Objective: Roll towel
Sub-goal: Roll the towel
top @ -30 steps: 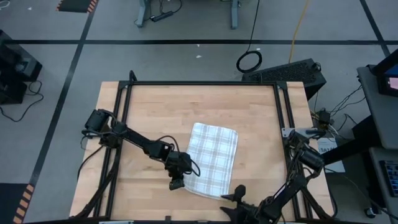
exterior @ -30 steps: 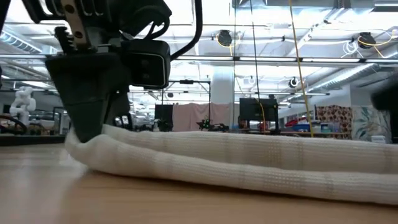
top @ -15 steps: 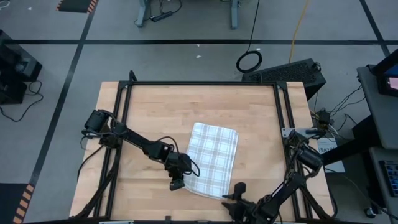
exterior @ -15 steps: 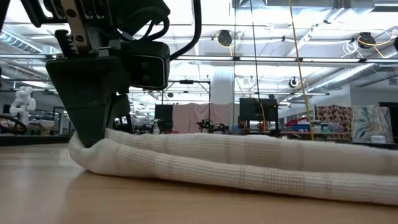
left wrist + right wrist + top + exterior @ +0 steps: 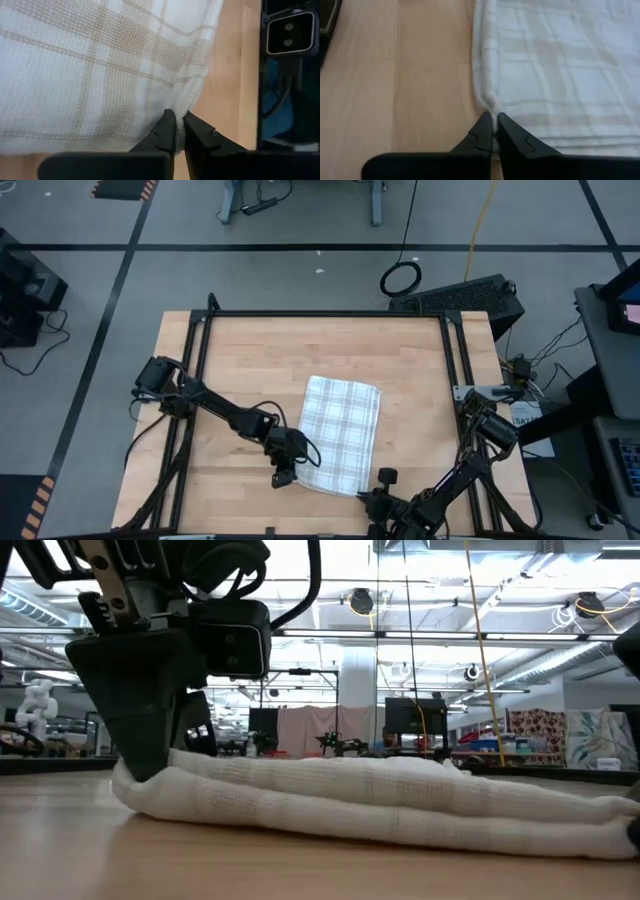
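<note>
Light wooden rectangular tabletop (image 5: 250, 370) framed by black rails, carrying everything below. Folded white soft cloth towel with thin grey plaid check lines (image 5: 340, 432) lying flat a little toward the near edge of the table and slightly toward its right side, long axis running from far to near, tilted a touch; in the low view the same towel (image 5: 380, 802) seen as a low, layered band across the wood, thicker at its near-left end. Dark left arm reaching in from the left edge, left gripper (image 5: 284, 476) down at the towel's near-left corner, fingers pinched almost together on a small bunched ridge of the cloth hem (image 5: 176, 120). Dark right arm reaching in from the right edge of the table, right gripper (image 5: 381, 483) at the towel's near-right corner, fingers pressed nearly closed on the puckered edge of the fabric (image 5: 493, 125), wood bare just beside it.
</note>
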